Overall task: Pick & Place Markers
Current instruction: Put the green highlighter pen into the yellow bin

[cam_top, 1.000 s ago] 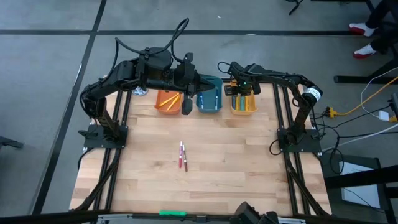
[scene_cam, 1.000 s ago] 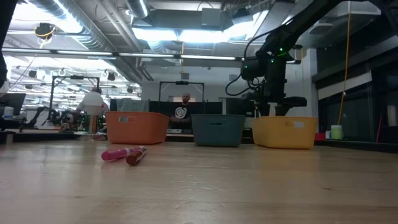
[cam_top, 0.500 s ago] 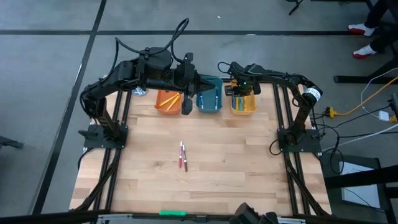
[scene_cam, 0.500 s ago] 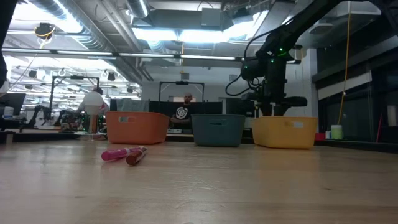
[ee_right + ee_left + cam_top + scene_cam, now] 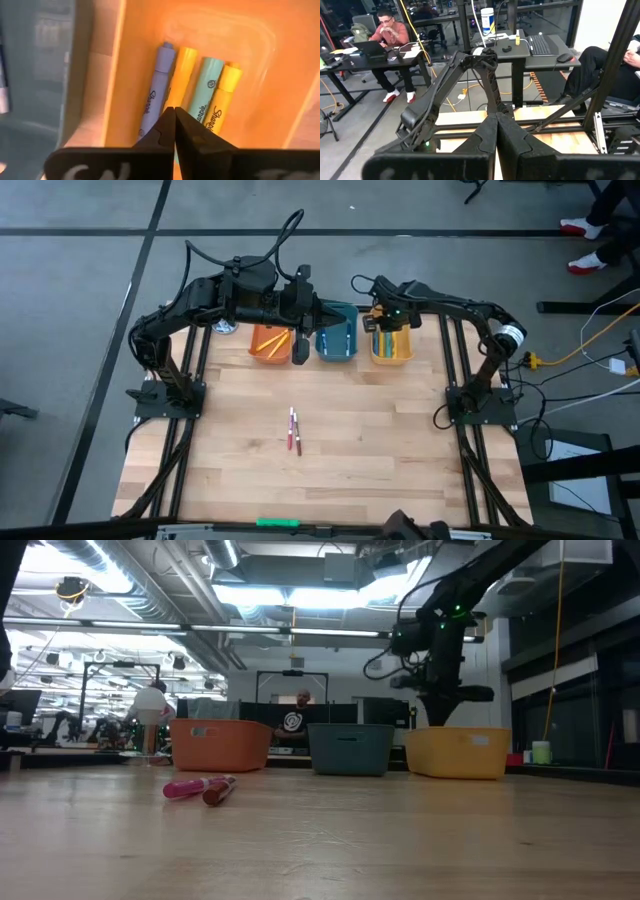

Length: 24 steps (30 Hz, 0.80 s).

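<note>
Two markers, one pink (image 5: 292, 423) and one red (image 5: 297, 442), lie side by side on the wooden table (image 5: 380, 440); the low view shows them as pink (image 5: 185, 788) and red (image 5: 219, 790). Several more markers, among them a purple one (image 5: 155, 102), a yellow one (image 5: 181, 75) and a teal one (image 5: 202, 87), lie on the floor of the yellow bin (image 5: 392, 350). My right gripper (image 5: 174, 109) hangs shut just over that bin, pointing down, with nothing between its fingers. My left gripper (image 5: 496, 117) is shut and empty, raised high over the bins at the far edge.
An orange bin (image 5: 270, 343) and a blue bin (image 5: 337, 342), each with markers inside, stand left of the yellow bin along the far edge. A bright green stick (image 5: 277, 522) lies at the near edge. People sit at desks beyond the table.
My right gripper has shut its fingers over the yellow bin, closing on nothing. The two markers on the table and the left arm have kept still.
</note>
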### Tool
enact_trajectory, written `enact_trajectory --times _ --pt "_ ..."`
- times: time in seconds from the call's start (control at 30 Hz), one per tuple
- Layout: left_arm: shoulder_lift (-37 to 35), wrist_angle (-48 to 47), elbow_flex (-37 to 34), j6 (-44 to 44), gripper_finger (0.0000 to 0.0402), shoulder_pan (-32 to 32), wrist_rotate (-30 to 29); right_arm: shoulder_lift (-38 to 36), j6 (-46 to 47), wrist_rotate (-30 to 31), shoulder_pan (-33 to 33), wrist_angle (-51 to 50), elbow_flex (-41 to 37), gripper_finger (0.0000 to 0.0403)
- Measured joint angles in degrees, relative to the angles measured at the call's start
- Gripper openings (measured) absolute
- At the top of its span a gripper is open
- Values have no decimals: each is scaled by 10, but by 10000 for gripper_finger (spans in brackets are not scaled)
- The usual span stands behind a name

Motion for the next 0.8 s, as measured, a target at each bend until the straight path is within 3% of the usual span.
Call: enact_trajectory --times 0.8 --pt "0 0 0 -10 1 -2 -2 -257 -54 -21 59 36 0 1"
